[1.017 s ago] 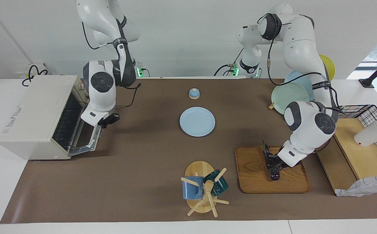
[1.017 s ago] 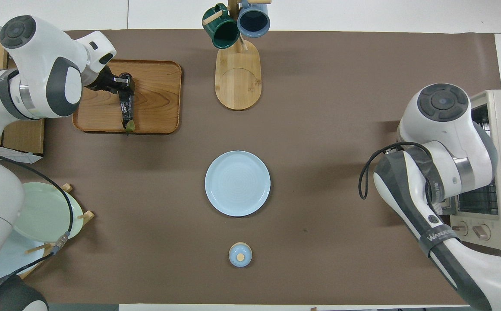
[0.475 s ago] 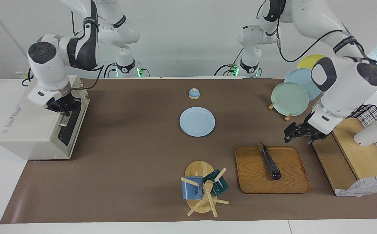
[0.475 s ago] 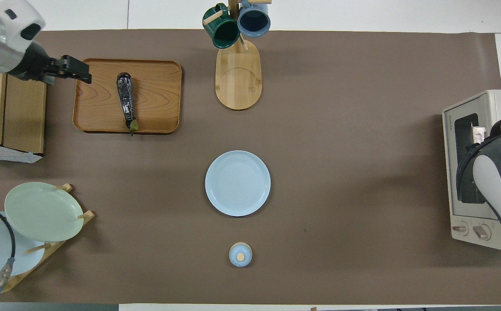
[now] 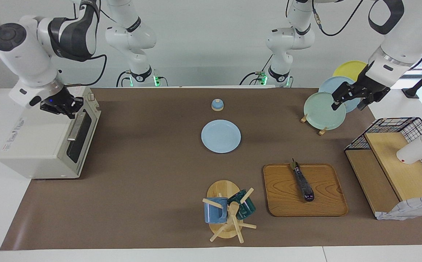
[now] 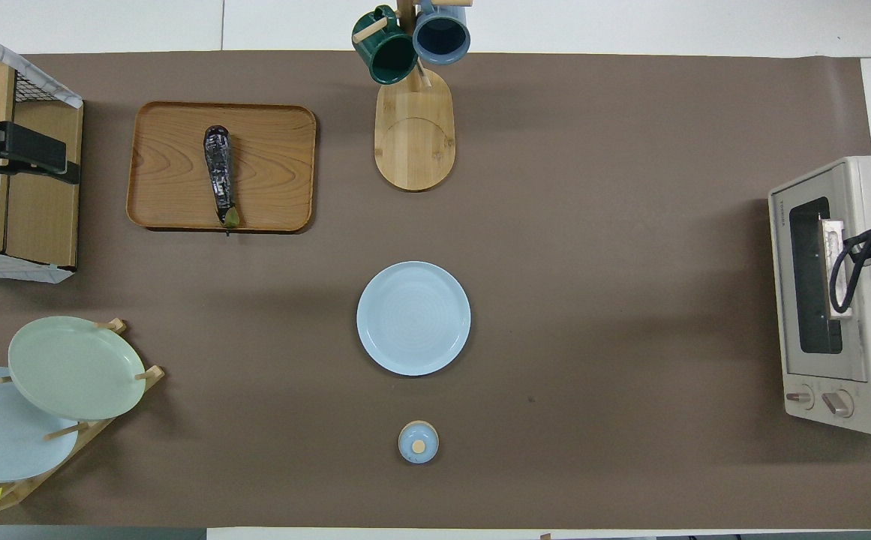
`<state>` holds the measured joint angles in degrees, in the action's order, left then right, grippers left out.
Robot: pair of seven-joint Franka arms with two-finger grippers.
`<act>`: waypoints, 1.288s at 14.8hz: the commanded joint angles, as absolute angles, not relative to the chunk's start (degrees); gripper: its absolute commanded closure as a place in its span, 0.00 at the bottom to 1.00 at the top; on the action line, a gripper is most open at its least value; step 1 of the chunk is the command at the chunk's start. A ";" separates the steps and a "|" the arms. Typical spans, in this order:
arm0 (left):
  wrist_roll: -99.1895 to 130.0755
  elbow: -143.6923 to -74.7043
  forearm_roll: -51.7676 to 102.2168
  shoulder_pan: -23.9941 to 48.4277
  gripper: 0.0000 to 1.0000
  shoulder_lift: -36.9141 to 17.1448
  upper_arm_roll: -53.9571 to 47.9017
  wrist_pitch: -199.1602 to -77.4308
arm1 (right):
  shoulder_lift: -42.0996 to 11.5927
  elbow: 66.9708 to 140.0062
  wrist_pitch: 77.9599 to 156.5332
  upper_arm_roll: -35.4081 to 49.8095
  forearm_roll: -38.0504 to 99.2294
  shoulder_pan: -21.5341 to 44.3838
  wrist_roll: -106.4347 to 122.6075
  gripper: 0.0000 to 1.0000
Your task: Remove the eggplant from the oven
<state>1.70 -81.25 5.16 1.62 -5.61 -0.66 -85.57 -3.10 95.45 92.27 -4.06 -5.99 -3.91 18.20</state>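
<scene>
The dark purple eggplant [image 5: 302, 183] lies loose on a wooden tray [image 5: 327, 203], its green stem toward the robots; it also shows in the overhead view [image 6: 219, 175]. The off-white oven [image 5: 36, 145] stands at the right arm's end of the table with its glass door shut and its silver handle [image 5: 74, 127] showing. My right gripper [image 5: 61, 105] hangs just over the oven's top front edge. My left gripper [image 5: 352, 96] is open and empty, raised over the wooden shelf; in the overhead view [image 6: 45, 154] only its tip shows.
A light blue plate [image 5: 220, 136] and a small blue lidded pot [image 5: 217, 104] sit mid-table. A mug tree [image 5: 229, 211] stands beside the tray. A plate rack [image 5: 325, 109] and a wooden shelf with a wire basket [image 5: 396, 160] are at the left arm's end.
The left gripper let go of the eggplant on the tray and rose to over the wooden shelf. The oven door went from open to shut, and the right gripper lifted to the oven's top.
</scene>
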 commanded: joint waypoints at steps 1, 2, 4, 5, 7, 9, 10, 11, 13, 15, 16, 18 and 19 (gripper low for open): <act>4.82 -92.25 2.57 1.67 0.00 0.25 -1.05 -88.22 | -4.75 91.50 88.86 -3.17 -3.87 -3.17 16.61 0.27; 4.40 -95.68 2.46 1.76 0.00 1.83 -1.40 -91.72 | -4.57 91.58 88.51 -3.08 -3.61 -2.90 16.70 0.00; 4.04 -96.77 2.29 1.23 0.00 2.46 -2.89 -93.34 | -4.31 91.32 86.49 -2.99 -2.99 -2.81 14.35 0.00; 4.04 -95.72 2.11 -1.29 0.00 2.11 -5.16 -92.30 | -4.05 91.41 86.05 -2.99 -3.08 -2.73 10.85 0.00; 4.04 -92.04 1.59 -3.96 0.00 0.80 -8.87 -87.56 | -3.00 92.36 86.04 -2.99 -2.90 -2.72 9.40 0.00; 3.96 -89.13 0.44 -1.51 0.00 -0.17 -7.66 -83.34 | 1.98 98.04 88.13 -3.25 -2.90 -0.63 8.97 0.00; 3.96 -88.51 0.44 -0.28 0.00 -0.35 -5.73 -81.84 | 4.11 101.39 91.98 -3.16 -2.90 -0.53 8.62 0.00; 3.96 -88.07 0.53 0.78 0.00 -0.26 -4.58 -80.78 | 3.43 100.29 91.33 -2.99 -2.90 -1.31 8.09 0.00; 4.04 -88.41 0.53 1.23 0.00 0.52 -3.52 -79.72 | 1.07 97.04 89.84 -3.25 -2.20 -1.32 7.91 0.00; 4.13 -89.47 0.61 0.97 0.00 1.49 -3.43 -79.19 | -2.10 92.75 86.41 -3.51 -2.20 -1.32 7.82 0.00; 4.04 -89.56 0.62 0.88 0.00 1.76 -3.43 -79.28 | -1.94 92.72 86.31 -3.60 -2.20 -1.32 7.91 0.00; 4.04 -89.47 0.88 0.62 0.00 1.67 -3.43 -79.89 | -1.32 92.99 86.31 -3.69 -2.20 -1.23 7.91 0.00; 4.13 -89.21 0.97 0.53 0.00 1.58 -3.43 -79.89 | -1.32 92.99 86.48 -3.69 -2.20 -1.14 7.82 0.00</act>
